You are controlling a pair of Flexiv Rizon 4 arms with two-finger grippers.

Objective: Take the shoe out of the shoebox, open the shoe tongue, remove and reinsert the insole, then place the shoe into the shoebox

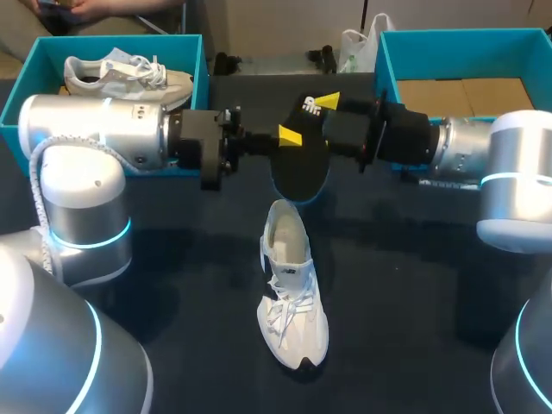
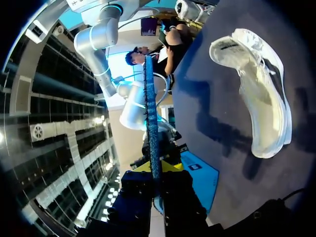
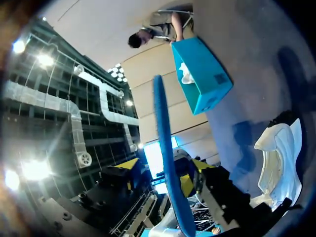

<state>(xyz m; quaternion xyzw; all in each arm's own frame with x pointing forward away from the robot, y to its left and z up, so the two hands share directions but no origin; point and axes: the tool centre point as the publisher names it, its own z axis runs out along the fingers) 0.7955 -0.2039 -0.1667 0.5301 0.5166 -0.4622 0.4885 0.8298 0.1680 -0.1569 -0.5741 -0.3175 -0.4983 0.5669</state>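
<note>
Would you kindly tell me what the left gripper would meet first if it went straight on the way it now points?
Most likely the right gripper, which faces the left gripper closely across the insole held in the left's jaws; their exact heights are hard to compare.

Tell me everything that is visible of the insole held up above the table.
The insole is thin and flat, dark on its upper face, with a blue edge that both wrist views show edge-on. It hangs in the air near the heel end of the white shoe, apart from it. The left gripper is shut on it; the right gripper is close by, its grip unclear.
</note>
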